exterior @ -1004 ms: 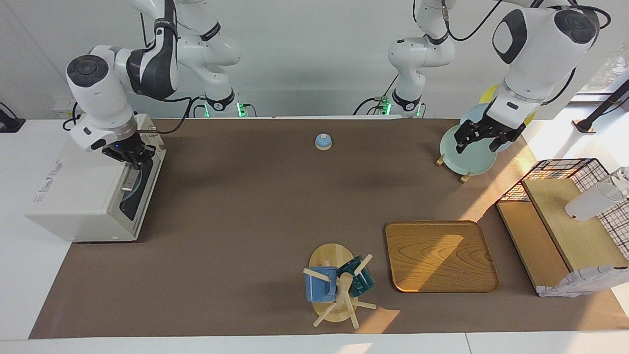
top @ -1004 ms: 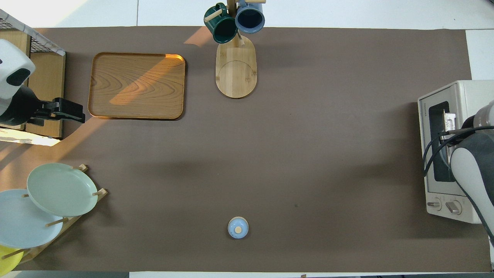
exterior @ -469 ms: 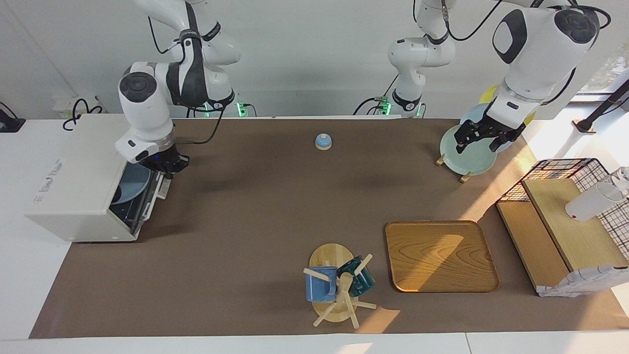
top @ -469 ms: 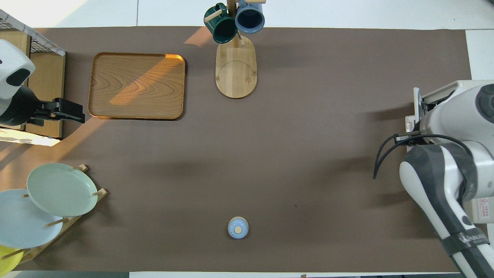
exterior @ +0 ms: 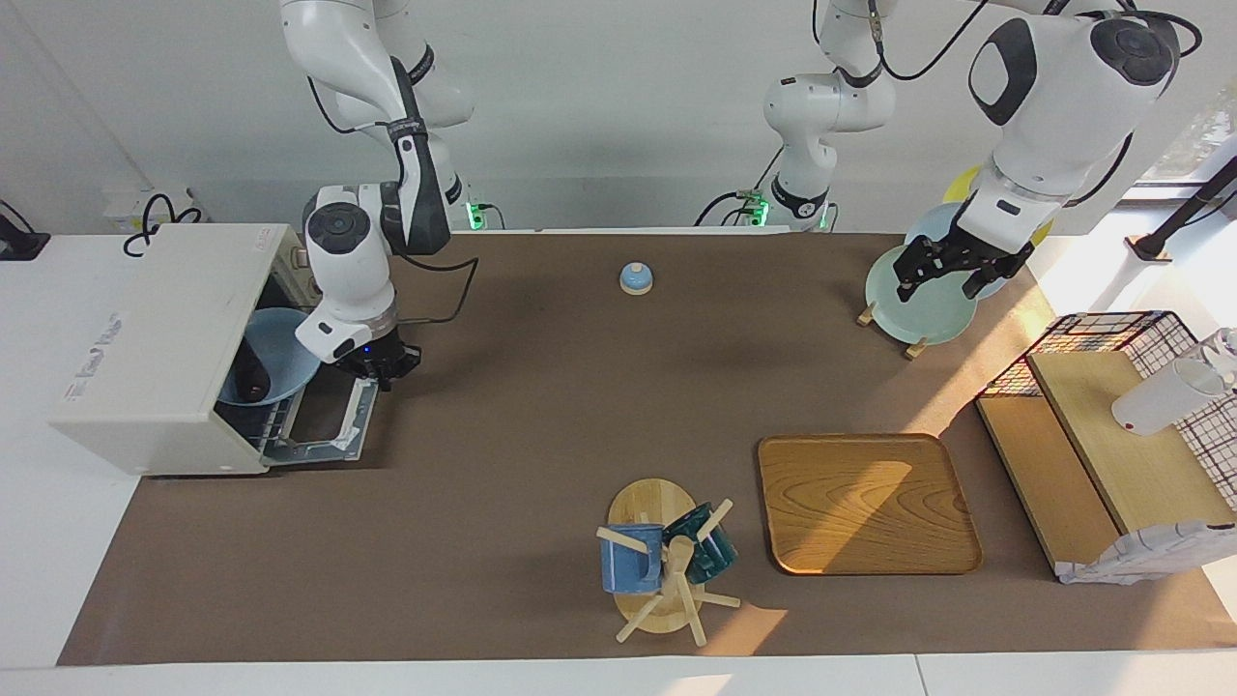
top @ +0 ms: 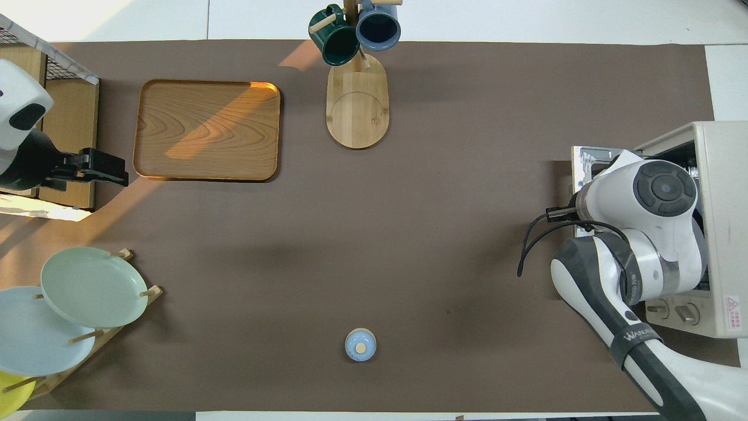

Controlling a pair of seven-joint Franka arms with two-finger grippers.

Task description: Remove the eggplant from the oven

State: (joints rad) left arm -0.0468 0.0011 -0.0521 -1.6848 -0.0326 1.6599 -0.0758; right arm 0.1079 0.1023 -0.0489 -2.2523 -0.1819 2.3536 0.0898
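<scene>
The off-white oven (exterior: 159, 348) (top: 721, 175) stands at the right arm's end of the table. Its drop-down door (exterior: 333, 425) (top: 584, 161) hangs open, almost flat. My right gripper (exterior: 382, 372) is shut on the handle at the door's outer edge; in the overhead view the right arm hides that gripper. Inside the oven a light blue dish (exterior: 275, 353) holds the dark eggplant (exterior: 249, 375), only partly visible. My left gripper (exterior: 952, 278) (top: 114, 169) waits open and empty high above the table.
A plate rack (exterior: 918, 300) (top: 87, 292) with a green, a blue and a yellow plate stands at the left arm's end. A wooden tray (exterior: 865, 503), a mug tree (exterior: 667, 565) with two mugs, a small blue bell (exterior: 635, 277) and a wire-sided shelf (exterior: 1111, 435) are also on the table.
My right gripper has swung away from the oven and down, pulling the door from nearly shut to wide open. The blue dish and eggplant have come into view. The left arm has not moved.
</scene>
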